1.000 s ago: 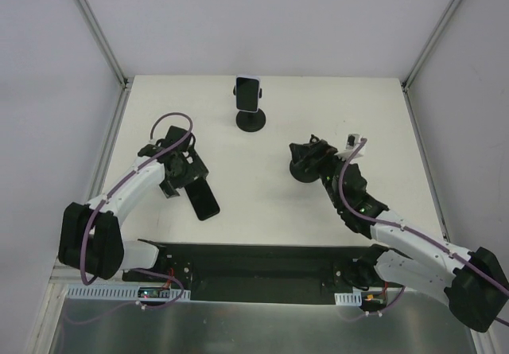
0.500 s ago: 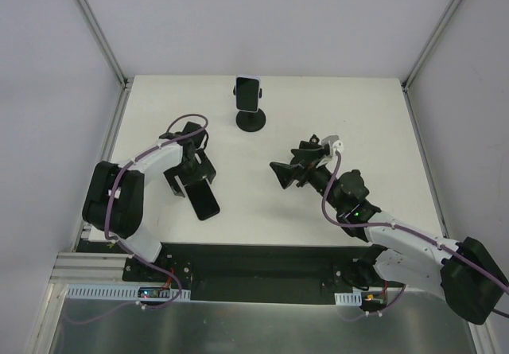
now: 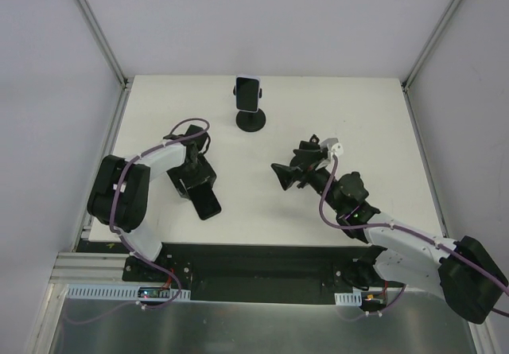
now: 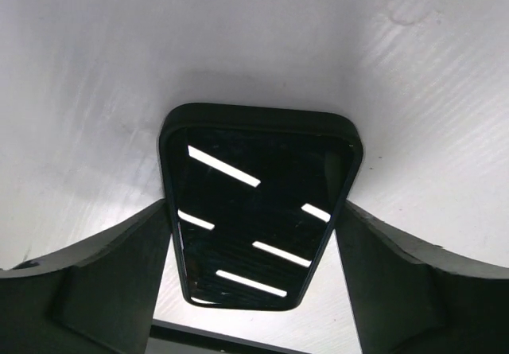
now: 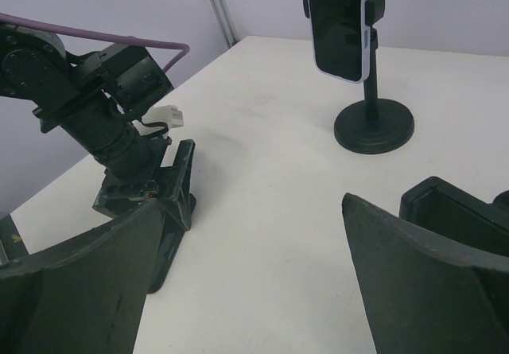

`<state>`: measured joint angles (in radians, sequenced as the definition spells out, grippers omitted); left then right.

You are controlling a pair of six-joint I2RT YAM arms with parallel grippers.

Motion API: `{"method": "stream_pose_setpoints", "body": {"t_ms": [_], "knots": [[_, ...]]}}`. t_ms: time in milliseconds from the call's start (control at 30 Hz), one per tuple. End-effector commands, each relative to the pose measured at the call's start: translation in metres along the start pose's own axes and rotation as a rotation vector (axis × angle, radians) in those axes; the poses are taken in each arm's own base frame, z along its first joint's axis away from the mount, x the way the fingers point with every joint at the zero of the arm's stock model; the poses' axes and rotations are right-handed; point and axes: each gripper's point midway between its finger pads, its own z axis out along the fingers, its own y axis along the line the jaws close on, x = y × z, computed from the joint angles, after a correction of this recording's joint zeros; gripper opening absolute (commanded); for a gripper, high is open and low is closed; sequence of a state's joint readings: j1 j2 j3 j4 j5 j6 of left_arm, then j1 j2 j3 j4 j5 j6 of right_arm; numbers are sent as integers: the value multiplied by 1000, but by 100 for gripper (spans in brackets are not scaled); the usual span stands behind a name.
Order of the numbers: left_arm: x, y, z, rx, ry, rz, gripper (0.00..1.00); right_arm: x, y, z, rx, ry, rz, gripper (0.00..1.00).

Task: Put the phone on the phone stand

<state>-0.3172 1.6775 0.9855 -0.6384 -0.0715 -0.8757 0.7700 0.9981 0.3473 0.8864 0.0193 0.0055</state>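
Frankly, my left gripper (image 4: 253, 211) straddles the flat glossy black phone (image 4: 258, 163), jaws open, perhaps touching; a shallow pinch could squirt it away. Right gripper (image 5: 250, 207) gapes too.

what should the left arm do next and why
Probably close the left end effector on the dark phone. Its fingers straddle the phone's long edges, and the phone lies flat on the table, so a grip should come before any lift toward the stand.
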Motion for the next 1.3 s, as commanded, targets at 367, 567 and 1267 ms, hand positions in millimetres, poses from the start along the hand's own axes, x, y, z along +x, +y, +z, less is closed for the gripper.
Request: {"method": "stream_pose_setpoints", "body": {"t_ms": [367, 567, 1267], "knots": [[14, 10, 1, 24, -18, -1, 0, 9, 10, 37, 92, 87, -51, 96], [12, -21, -35, 280, -83, 120, 0, 30, 51, 48, -89, 165, -113, 96], [24, -110, -221, 931, -381, 244, 0, 75, 106, 78, -317, 334, 110, 74]]}}
